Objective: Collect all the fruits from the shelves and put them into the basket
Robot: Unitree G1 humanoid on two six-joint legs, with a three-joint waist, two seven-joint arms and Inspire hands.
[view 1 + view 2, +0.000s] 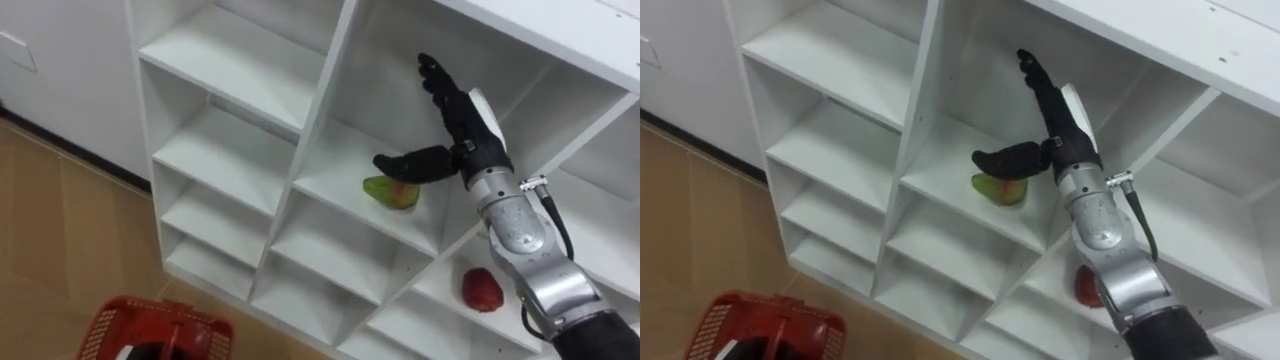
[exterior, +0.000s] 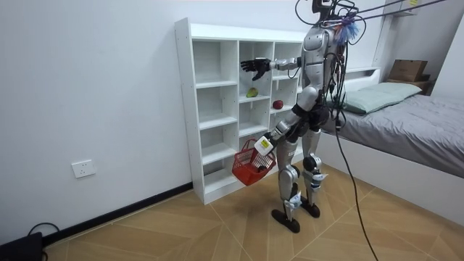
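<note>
Firstly, left eye view: right hand [image 1: 465,125] spread wide, empty; it should drop its palm over the green fruit [image 1: 392,191] before closing. Green fruit lies on shelf [image 1: 330,165], frame centre, just under the thumb. Room view: basket [image 2: 250,167] hangs at left hand [image 2: 264,143]. Right eye view: apple [image 1: 1083,287] lower right, beside forearm.

We see a plain white closet [image 1: 225,150], a green fruit [image 1: 392,192] with a red blush, a solid red fruit [image 1: 482,289], a red lattice basket [image 1: 130,320], a black right robot hand [image 1: 455,110], and a tan wood-grain floor [image 1: 60,230].
</note>
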